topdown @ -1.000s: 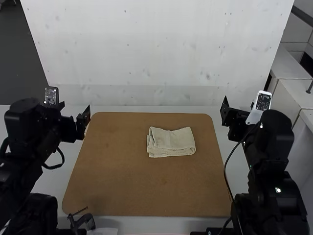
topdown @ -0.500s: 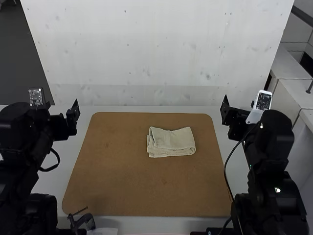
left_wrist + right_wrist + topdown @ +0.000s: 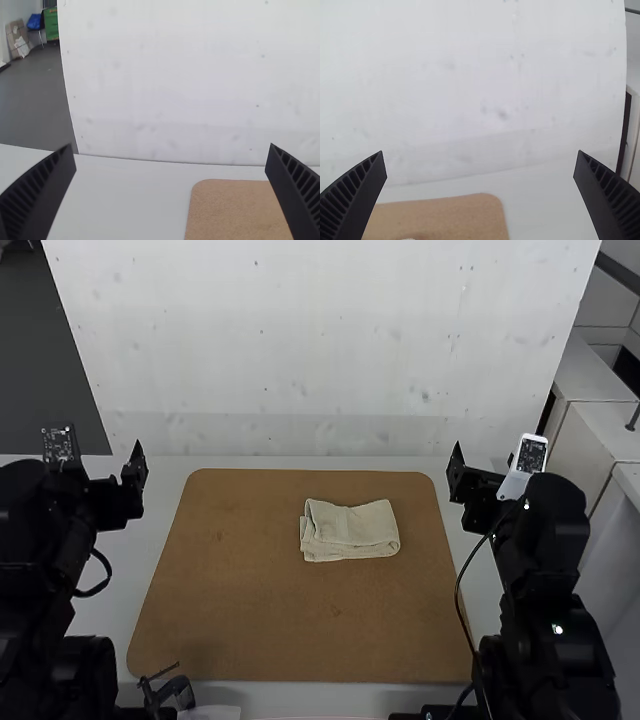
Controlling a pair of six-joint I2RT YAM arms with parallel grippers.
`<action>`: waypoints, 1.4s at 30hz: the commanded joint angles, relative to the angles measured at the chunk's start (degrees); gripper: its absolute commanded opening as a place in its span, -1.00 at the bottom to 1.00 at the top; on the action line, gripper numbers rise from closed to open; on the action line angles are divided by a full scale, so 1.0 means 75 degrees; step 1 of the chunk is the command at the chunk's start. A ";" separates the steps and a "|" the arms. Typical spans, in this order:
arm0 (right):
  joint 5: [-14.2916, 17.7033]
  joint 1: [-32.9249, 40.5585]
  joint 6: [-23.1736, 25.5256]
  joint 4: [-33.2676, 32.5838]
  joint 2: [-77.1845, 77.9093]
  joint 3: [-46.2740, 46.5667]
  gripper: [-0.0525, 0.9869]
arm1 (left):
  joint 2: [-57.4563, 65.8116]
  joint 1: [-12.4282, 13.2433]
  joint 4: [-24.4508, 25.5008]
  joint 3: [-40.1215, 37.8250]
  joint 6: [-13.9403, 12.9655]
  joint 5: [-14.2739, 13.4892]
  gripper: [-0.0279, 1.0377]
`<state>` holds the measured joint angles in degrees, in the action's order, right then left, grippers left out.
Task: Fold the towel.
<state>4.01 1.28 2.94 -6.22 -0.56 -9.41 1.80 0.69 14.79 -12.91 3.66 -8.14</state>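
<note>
Black left hand (image 3: pixel 108 455) and right hand (image 3: pixel 486 453) are hovering, spread wide, empty, beside the board (image 3: pixel 250 610); left edging outward, right slightly inward.

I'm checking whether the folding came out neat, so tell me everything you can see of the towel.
The towel is a pale beige cloth, soft and slightly textured by its look. It lies flat in a compact, folded bundle, wider than deep, with layered edges at its left end and a shallow dip along its far edge. Its outline is slightly uneven, with the layers not quite flush at the left. It rests on the brown board, right of the middle and toward the far side. No gripper touches it.
</note>
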 commanded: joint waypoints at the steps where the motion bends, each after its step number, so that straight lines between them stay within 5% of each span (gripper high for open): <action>1: -0.0183 0.0017 -0.0076 0.0138 0.0086 0.0024 0.95 | -0.0076 -0.0057 -0.0214 0.0432 -0.0887 0.0535 0.88; 7: -0.0394 -0.0030 -0.0122 0.0067 0.0027 0.0153 0.95 | -0.0076 -0.0068 -0.0589 0.1088 -0.1320 0.0921 0.88; 15: -0.0523 -0.0053 -0.0122 0.0009 -0.0031 0.0493 0.95 | -0.0076 -0.0057 -0.0636 0.1088 -0.1379 0.1472 0.89; 42: -0.0593 -0.0042 -0.0533 0.0032 -0.0101 0.0528 0.96 | -0.0076 -0.0080 -0.0636 0.1100 -0.1496 0.1461 0.90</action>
<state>0.21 1.28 -0.51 -6.66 -0.73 -4.95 1.80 0.58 10.61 -4.12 -6.85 1.80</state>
